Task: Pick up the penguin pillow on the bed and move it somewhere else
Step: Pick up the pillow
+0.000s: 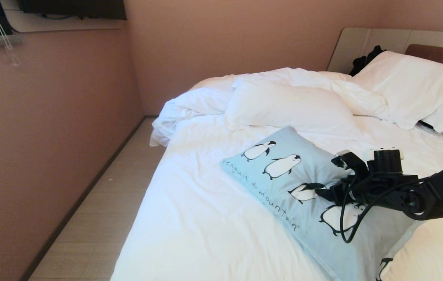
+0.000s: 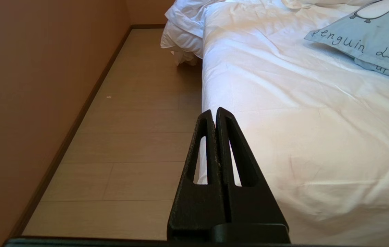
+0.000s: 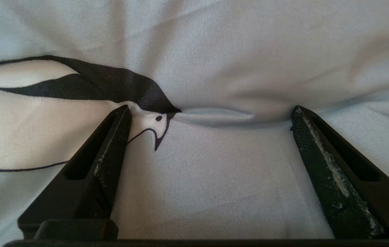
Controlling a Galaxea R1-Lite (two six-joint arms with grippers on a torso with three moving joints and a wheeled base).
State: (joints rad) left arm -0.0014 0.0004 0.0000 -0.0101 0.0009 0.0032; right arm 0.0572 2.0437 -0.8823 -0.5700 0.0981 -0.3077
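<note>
The penguin pillow [image 1: 303, 195] lies on the bed [image 1: 205, 226], its long side running from ten o'clock to four o'clock, and the right gripper [image 3: 209, 113] presses into its middle, fingers spread wide, gripping nothing yet.

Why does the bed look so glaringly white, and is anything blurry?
Head view: light washes out the bed sheet, wiping out its folds near the bottom edge. Left wrist view: no such glare, folds show clearly. Right wrist view: penguin pillow fabric sharp between the fingers, softer toward the top.
</note>
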